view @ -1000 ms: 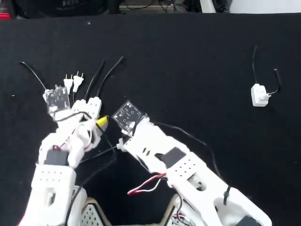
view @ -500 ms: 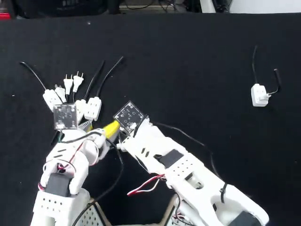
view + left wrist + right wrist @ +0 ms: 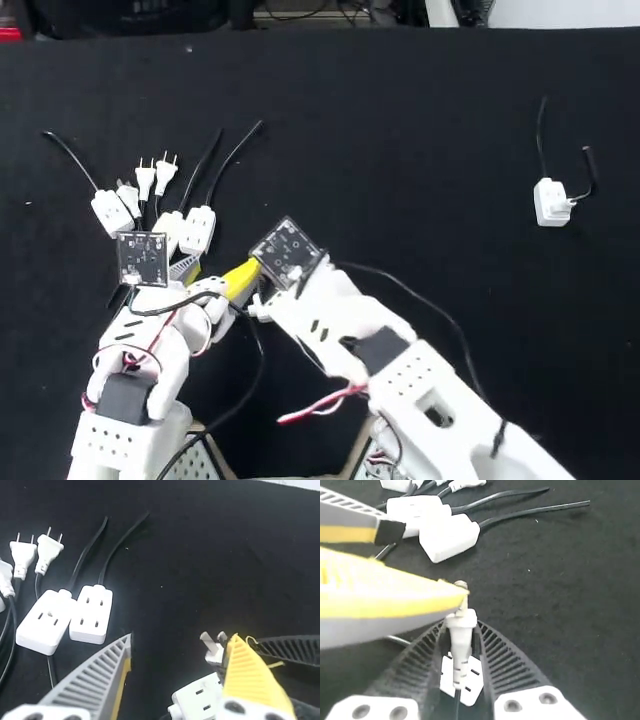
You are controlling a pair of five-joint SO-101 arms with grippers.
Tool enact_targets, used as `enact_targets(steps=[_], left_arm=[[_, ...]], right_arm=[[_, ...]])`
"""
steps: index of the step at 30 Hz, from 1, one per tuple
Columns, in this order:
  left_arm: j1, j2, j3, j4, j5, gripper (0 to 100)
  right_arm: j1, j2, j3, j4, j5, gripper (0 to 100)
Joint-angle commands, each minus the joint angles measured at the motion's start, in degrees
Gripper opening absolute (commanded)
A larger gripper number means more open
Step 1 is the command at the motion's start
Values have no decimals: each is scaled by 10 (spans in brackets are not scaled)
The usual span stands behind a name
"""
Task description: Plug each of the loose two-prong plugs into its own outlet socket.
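Note:
My right gripper (image 3: 461,626) is shut on a white two-prong plug (image 3: 460,641), prongs pointing away from the wrist. A white socket block (image 3: 466,680) lies on the cloth just beneath it. My left gripper (image 3: 181,640) is open, its yellow finger (image 3: 385,605) resting against the tip of that held plug (image 3: 212,647), with the socket block (image 3: 197,697) below its fingers. Two more white sockets (image 3: 170,228) (image 3: 198,228) lie side by side at the left, and a third socket (image 3: 110,210) lies beside them. Behind them rest three loose plugs (image 3: 145,178) (image 3: 165,172).
The black table cloth (image 3: 400,130) covers the whole surface. A white socket with a plug seated in it (image 3: 550,201) sits alone at the far right. Black cords (image 3: 235,150) fan out behind the left cluster. Both arms crowd the near left.
My left arm has drawn back from the socket cluster and turned its yellow finger towards the right gripper. The right arm has risen slightly with the plug.

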Motion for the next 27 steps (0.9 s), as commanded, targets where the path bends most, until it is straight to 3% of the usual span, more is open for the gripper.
enact_targets(steps=[1,10,27], left_arm=[[3,3,-6,2,-6,296],[1,3,-6,2,-6,296],[0,3,-6,1,-6,296]], right_arm=[[-9,-108,11,25,-1,11],[-8,-220,23,98,1,11],[-7,-224,23,101,-3,11]])
